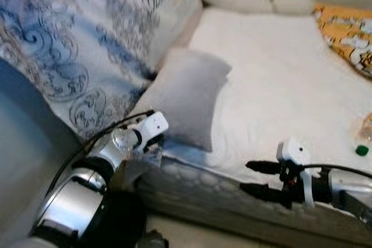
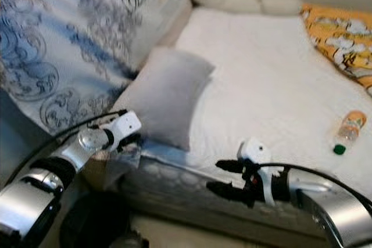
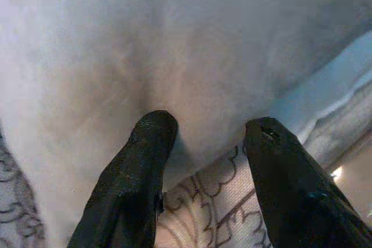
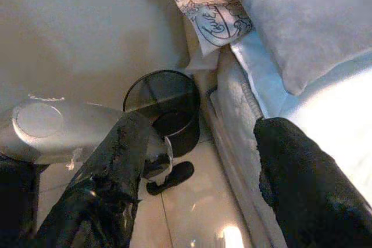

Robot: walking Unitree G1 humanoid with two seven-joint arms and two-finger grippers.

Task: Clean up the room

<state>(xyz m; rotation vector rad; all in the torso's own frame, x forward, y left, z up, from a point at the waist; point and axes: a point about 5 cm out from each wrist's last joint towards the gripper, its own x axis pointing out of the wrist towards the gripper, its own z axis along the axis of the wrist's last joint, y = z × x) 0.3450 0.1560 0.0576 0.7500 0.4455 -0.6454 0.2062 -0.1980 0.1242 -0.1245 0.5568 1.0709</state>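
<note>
Left gripper (image 3: 206,137) sits at the lower edge of the grey pillow (image 1: 186,100) on the bed (image 1: 279,74), jaws spread, tips against the fabric. Right gripper (image 1: 251,177) hovers at the mattress edge, jaws spread, holding nothing. Bottle (image 2: 347,130) with green cap lies on the bed toward the right. Black wire bin (image 4: 165,105) stands on the floor beside the bed.

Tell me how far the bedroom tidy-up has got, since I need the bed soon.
Nothing looks done yet. The open left gripper is at the grey pillow; the right gripper hangs open and empty by the mattress edge. The bottle remains on the bed, the black bin waiting below.
</note>
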